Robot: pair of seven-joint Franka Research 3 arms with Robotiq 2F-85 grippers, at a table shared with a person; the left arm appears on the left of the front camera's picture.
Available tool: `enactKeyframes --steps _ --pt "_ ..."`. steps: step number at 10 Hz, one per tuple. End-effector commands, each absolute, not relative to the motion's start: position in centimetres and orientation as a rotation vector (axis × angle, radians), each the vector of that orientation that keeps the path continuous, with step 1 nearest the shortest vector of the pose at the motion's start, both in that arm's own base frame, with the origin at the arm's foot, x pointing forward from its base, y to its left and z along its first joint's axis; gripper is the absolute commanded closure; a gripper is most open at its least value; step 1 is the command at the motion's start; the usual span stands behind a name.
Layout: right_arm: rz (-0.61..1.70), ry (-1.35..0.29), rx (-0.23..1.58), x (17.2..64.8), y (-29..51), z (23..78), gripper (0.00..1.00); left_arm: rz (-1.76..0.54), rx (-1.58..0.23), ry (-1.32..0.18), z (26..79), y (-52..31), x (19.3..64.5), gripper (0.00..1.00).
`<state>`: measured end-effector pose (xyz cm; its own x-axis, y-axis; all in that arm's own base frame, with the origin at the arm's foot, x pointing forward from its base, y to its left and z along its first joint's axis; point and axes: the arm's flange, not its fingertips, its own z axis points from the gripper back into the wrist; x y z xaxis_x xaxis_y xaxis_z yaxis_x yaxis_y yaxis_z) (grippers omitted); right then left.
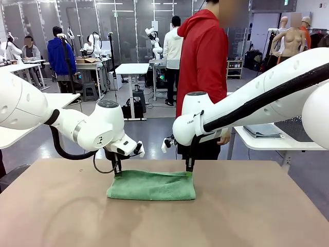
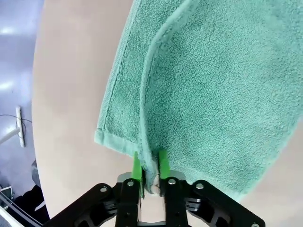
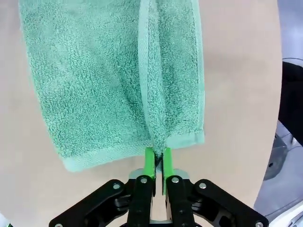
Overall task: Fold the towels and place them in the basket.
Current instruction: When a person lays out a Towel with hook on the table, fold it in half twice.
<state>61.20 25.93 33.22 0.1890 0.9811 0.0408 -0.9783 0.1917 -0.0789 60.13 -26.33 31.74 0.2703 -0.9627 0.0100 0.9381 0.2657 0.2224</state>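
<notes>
A mint green towel (image 1: 151,185) lies folded in half on the tan table (image 1: 257,216), its doubled edge on the near side. My left gripper (image 1: 117,172) stands at the towel's far left corner. In the left wrist view the towel (image 2: 213,85) hem runs between the left gripper's (image 2: 149,165) green pads, which stand slightly apart. My right gripper (image 1: 189,171) is at the far right corner. In the right wrist view this right gripper (image 3: 157,158) is shut on the upper hem of the towel (image 3: 109,80). The basket is out of view.
A person in a red hoodie (image 1: 205,62) stands just beyond the table's far edge, behind the right arm. A white side table (image 1: 267,139) with a flat tray stands at the back right. Bare tabletop surrounds the towel on the near side.
</notes>
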Motion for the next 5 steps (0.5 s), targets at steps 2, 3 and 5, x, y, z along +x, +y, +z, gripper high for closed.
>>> enactKeyframes --steps 2,3,5 --pt "1.369 -0.175 -0.072 61.3 25.7 33.3 0.53 -1.270 0.221 -0.220 31.8 -25.8 60.9 0.54" --pt "1.378 -0.188 -0.082 61.2 25.8 33.6 0.69 -1.271 0.225 -0.228 32.0 -25.4 60.9 0.41" --pt "1.392 -0.188 -0.057 60.7 25.6 34.6 0.50 -1.317 0.204 -0.230 33.0 -23.7 60.7 0.22"
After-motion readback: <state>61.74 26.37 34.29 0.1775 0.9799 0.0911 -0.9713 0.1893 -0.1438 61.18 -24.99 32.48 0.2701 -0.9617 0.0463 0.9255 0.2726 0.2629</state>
